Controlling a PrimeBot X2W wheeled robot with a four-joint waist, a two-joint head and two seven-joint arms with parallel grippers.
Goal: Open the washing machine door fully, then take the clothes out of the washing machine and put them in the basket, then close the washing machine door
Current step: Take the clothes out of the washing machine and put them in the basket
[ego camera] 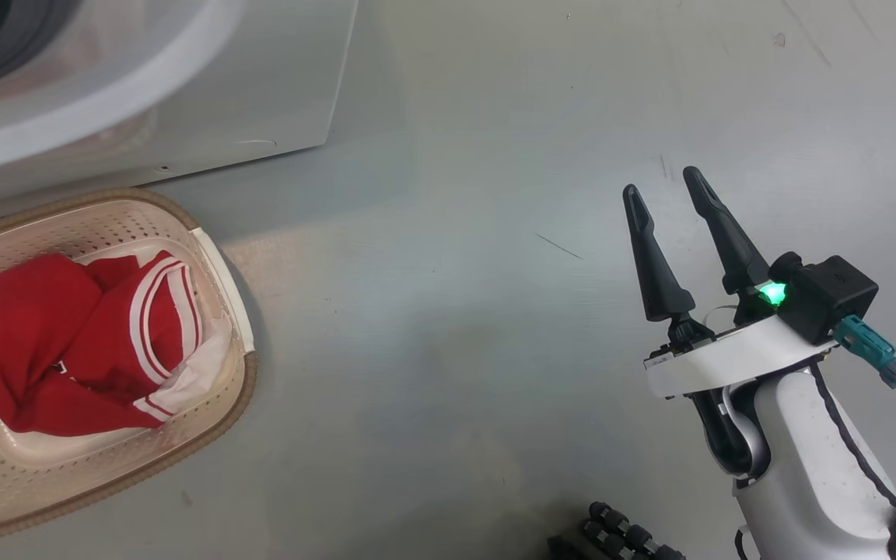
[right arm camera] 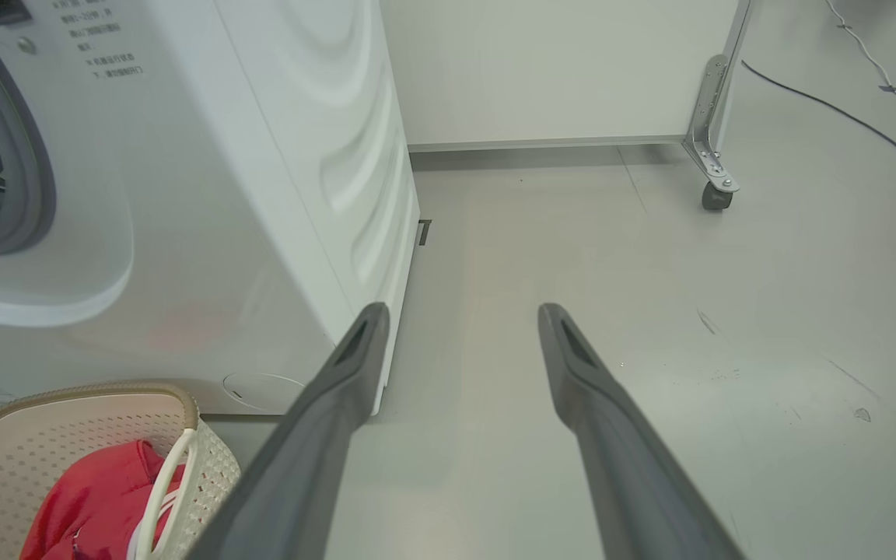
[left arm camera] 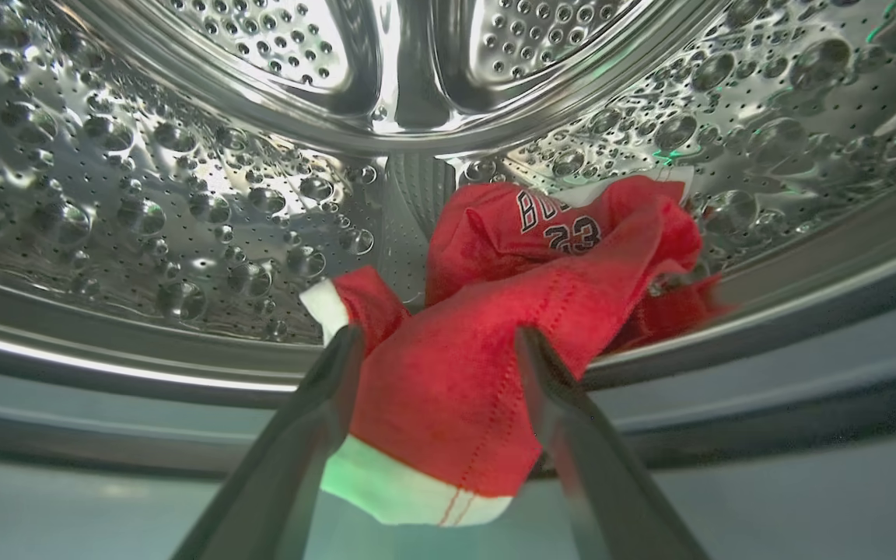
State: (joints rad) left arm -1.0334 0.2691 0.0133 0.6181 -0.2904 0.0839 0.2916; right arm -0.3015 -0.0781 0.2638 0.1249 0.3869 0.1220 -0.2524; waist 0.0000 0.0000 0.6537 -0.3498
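Inside the washing machine's [right arm camera: 222, 194] dimpled steel drum [left arm camera: 145, 194], a red garment [left arm camera: 495, 342] with white trim drapes over the front lip. My left gripper [left arm camera: 439, 336] is open, one finger on each side of that garment. The cream basket [ego camera: 239, 381] stands on the floor in front of the washing machine [ego camera: 277, 78] and holds red clothes [ego camera: 51, 342]. My right gripper [ego camera: 662, 183] hangs open and empty over bare floor, well right of the basket [right arm camera: 67, 435]. The washing machine door is out of view.
Grey floor [ego camera: 456, 350] stretches between the basket and my right arm. A white panel on a metal leg with a caster [right arm camera: 716, 194] stands behind, and a cable [right arm camera: 845, 117] runs across the floor at the far right.
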